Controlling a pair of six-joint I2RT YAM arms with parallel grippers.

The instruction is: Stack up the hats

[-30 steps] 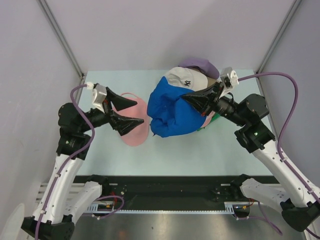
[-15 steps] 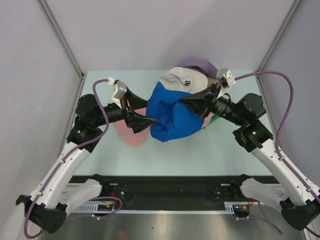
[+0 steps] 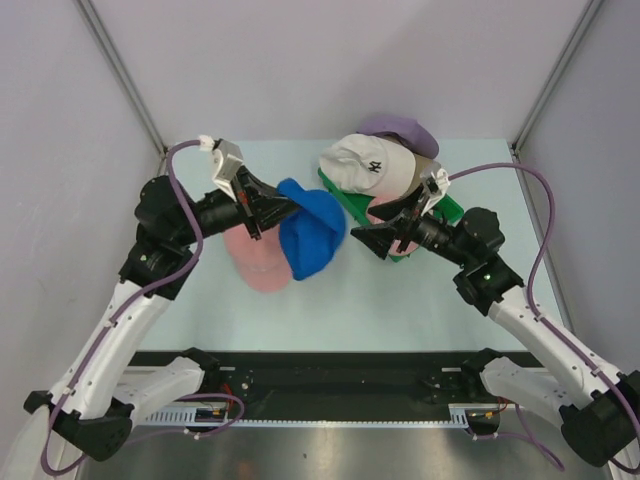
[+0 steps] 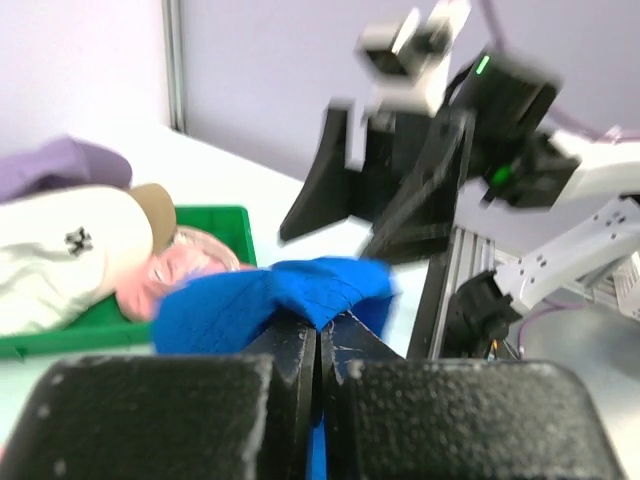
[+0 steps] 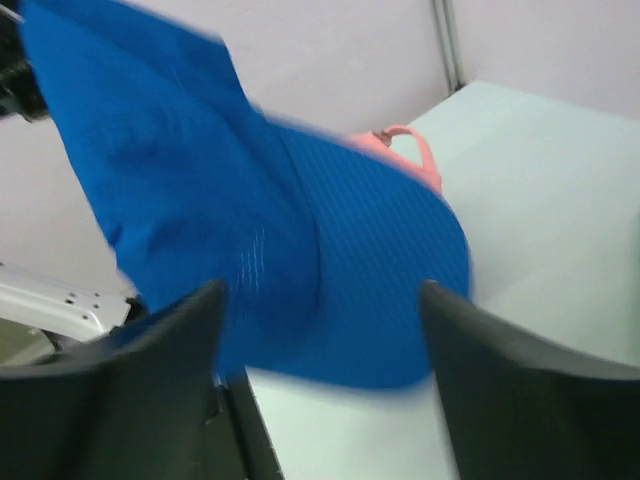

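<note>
Top view, nearest the arm bases: pink cap (image 3: 258, 262) lies flat on the tabletop (image 3: 430, 300), well left of the green tray (image 3: 447, 209).

Just beyond it, the left hand (image 3: 283, 207) is pinched tight on an edge of the blue cap (image 3: 312, 230). That cap hangs crumpled between the pink cap and the tray. It overlaps the pink cap's right edge in this view; touching or above, cannot tell.

Right hand (image 3: 373, 240) sits at the tray's near-left corner, spread wide and holding nothing, apart from the blue cap.

Left wrist view adds: its two fingers (image 4: 290, 370) meet, with blue fabric clamped between them.

Right wrist view adds: its own fingers (image 5: 160, 390) stand well apart with the gap bare. The blue cap is ahead of them, not between. The pink cap's strap loop (image 5: 415, 150) shows past the blue cap's edge.

On the tray: white cap (image 3: 368, 165) with a dark logo (image 3: 377, 166) lies uppermost. It sits over a tan cap (image 3: 428, 170), of which only an edge shows. Lavender cap (image 3: 400, 130) is at the tray's far side.

The top and left wrist views show something pinkish under the white cap; cannot tell what.
</note>
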